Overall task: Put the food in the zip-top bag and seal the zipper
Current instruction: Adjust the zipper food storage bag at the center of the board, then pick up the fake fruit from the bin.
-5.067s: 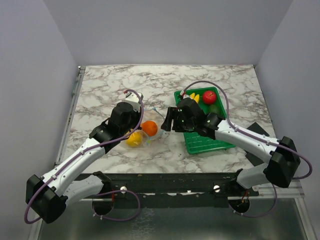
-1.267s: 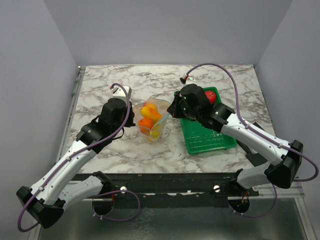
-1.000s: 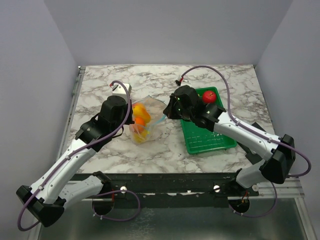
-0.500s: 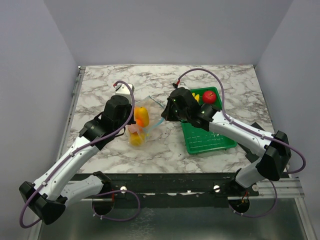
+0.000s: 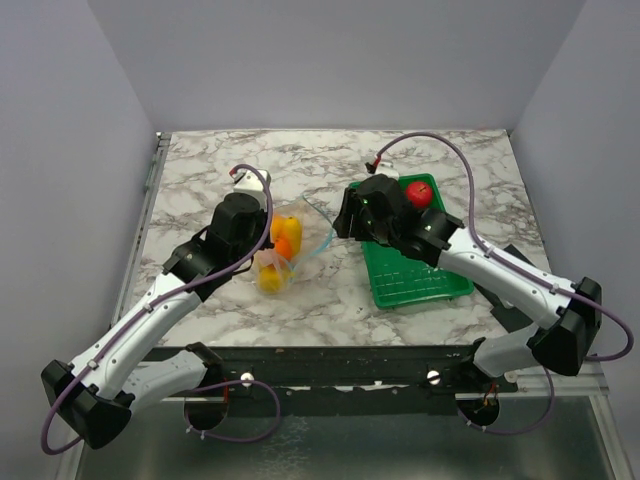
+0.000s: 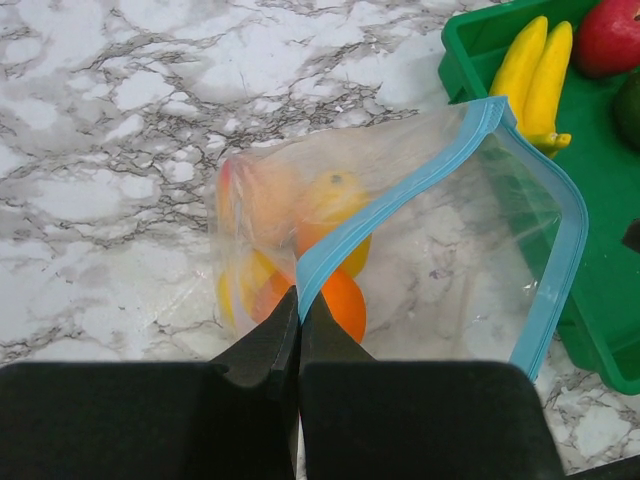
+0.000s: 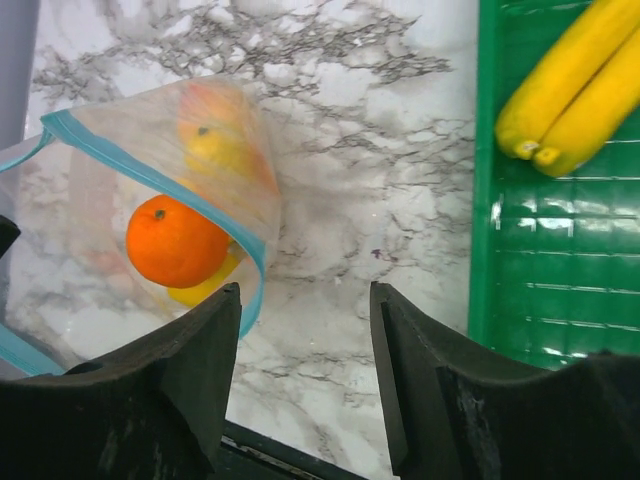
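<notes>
The clear zip-top bag (image 5: 285, 245) hangs from my left gripper (image 6: 298, 300), which is shut on its light blue zipper (image 6: 400, 195) near one corner. Inside the bag are an orange (image 7: 176, 242), a yellow lemon (image 6: 335, 195) and a reddish fruit (image 6: 255, 195). The bag's mouth stands open towards the tray. My right gripper (image 7: 305, 330) is open and empty over the marble just right of the bag. The yellow banana bunch (image 6: 535, 75) and a red round fruit (image 5: 418, 193) lie in the green tray (image 5: 410, 280).
The green ribbed tray sits right of centre, under my right arm. A dark green fruit (image 6: 630, 105) lies in it beside the red one. The marble table (image 5: 200, 170) ends at a metal rail on the left and at a dark front edge.
My right gripper has let go of the bag's mouth and drawn back right towards the tray. The bag with its fruits hangs from my left gripper alone, slightly nearer the left arm.
</notes>
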Tool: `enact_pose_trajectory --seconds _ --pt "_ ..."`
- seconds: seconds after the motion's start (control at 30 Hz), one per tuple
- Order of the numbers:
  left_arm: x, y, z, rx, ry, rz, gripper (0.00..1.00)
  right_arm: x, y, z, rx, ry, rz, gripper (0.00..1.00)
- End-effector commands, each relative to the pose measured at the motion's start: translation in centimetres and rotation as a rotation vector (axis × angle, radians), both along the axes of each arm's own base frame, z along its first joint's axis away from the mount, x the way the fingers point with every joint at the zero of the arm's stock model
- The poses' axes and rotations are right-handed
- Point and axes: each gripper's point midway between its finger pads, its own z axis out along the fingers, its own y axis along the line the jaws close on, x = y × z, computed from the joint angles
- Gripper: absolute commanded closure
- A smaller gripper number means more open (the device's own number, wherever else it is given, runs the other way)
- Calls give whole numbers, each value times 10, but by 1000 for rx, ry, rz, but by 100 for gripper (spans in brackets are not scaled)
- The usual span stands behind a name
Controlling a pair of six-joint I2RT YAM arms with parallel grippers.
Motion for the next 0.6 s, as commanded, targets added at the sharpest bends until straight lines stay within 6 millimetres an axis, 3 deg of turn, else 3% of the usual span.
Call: enact_pose_trajectory --seconds 0.0,0.17,0.37,0.57 --pt "4 -4 1 -12 -18 -12 100 3 -42 15 -112 -60 -112 39" --pt "6 -7 3 -21 -27 -25 100 10 -82 10 -264 -77 -202 34" --pt "5 -14 2 -41 -43 -61 100 19 -129 -10 -434 -33 -280 28" --pt "5 -13 0 -46 -64 -64 100 31 -161 -27 -515 11 -332 10"
